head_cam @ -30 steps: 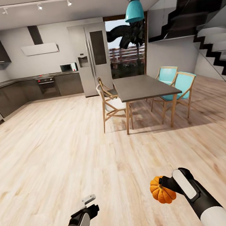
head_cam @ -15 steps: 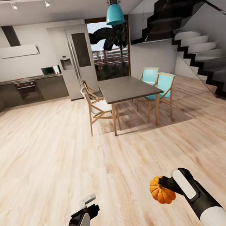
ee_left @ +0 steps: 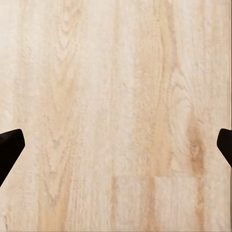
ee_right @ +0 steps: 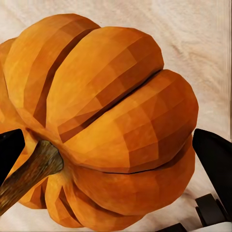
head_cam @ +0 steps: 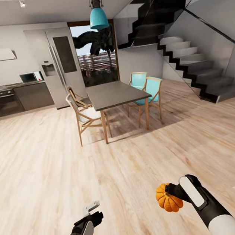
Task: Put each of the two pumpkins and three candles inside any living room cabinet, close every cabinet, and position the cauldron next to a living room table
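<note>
Right gripper [head_cam: 173,194] jaws clamp a pumpkin [head_cam: 168,198]; left gripper [head_cam: 92,208] jaws wide, empty

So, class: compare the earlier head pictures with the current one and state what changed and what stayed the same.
The camera turned right: the dining table and fridge slid left in view, and more staircase appeared. Nothing was grasped or released. The right gripper still holds the pumpkin; the left gripper stays open over the floor.
</note>
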`<state>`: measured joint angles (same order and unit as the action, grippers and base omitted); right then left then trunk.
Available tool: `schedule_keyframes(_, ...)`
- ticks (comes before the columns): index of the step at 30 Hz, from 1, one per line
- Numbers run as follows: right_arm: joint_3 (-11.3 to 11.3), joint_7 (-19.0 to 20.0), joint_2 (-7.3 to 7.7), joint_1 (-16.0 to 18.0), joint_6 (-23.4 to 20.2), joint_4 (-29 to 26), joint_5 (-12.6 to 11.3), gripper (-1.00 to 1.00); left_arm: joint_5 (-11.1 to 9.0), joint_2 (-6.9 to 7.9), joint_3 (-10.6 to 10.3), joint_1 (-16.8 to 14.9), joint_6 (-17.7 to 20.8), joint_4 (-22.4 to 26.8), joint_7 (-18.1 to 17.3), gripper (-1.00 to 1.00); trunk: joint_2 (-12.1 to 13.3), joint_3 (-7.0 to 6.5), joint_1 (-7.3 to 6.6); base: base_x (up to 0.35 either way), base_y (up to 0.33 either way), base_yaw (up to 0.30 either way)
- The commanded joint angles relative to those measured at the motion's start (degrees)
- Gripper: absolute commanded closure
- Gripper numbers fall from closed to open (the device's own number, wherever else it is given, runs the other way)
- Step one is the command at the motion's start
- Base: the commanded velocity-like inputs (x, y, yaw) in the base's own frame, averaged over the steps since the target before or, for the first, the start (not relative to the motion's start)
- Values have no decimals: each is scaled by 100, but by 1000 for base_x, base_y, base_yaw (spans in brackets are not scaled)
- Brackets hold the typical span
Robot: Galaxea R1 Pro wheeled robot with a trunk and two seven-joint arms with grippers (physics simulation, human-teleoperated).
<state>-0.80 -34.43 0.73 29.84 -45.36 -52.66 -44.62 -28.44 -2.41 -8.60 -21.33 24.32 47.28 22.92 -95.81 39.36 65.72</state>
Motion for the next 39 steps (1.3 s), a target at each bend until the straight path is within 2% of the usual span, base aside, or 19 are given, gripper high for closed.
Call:
schedule_keyframes(1,0,-55,-1,4,-1,-8,-61,100,-60,3,-19,-3,11,14,54,-100,-3,5,0,0,0,-284)
schedule_keyframes(16,-8,-55,7,0,10,-7,-55,100,-65,-5,-23,-3,15,24,54,-100,-3,5,0,29,11,-284)
schedule_keyframes(25,-8,-55,7,3,16,-7,-63,100,-63,-5,-28,-3,20,26,56,-100,-3,5,0,308,65,-285)
schedule_keyframes(31,-18,-54,3,3,81,2,-63,100,-61,-5,-121,-3,16,25,55,-100,-3,5,0,343,1,-285)
schedule_keyframes(39,-17,-60,5,4,166,29,-64,100,-59,-5,-147,-3,12,25,56,-100,-3,5,0,344,0,-286)
